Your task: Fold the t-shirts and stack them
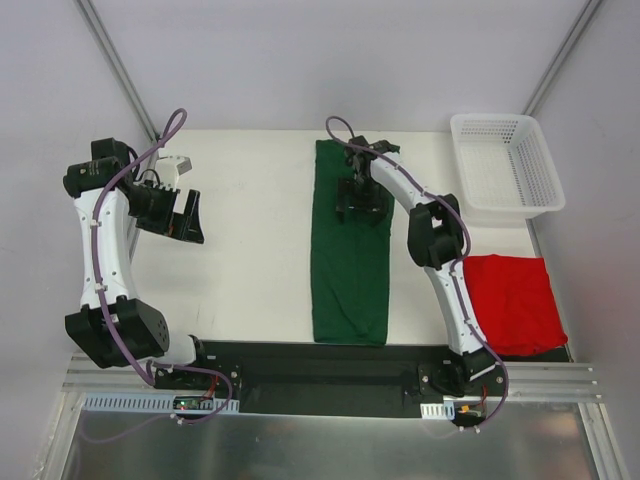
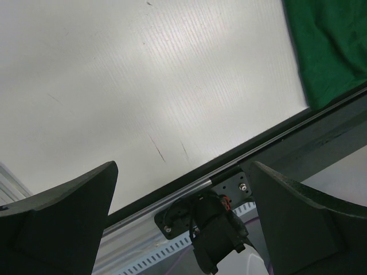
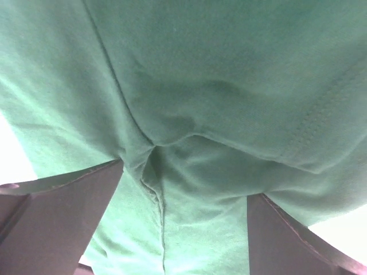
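A green t-shirt (image 1: 350, 260) lies folded into a long narrow strip down the middle of the table. My right gripper (image 1: 362, 203) is open just above its upper part, close to the cloth. In the right wrist view the green t-shirt (image 3: 218, 97) fills the picture, with a seam and a small pucker between the two fingers (image 3: 63, 220). A red t-shirt (image 1: 515, 303) lies folded at the table's near right corner. My left gripper (image 1: 188, 217) hangs open over bare table at the left, holding nothing; its wrist view catches the green t-shirt's corner (image 2: 327, 51).
A white plastic basket (image 1: 505, 166) stands at the far right corner. The table's dark front rail (image 1: 330, 360) runs along the near edge, also seen in the left wrist view with the left arm's base (image 2: 221, 229).
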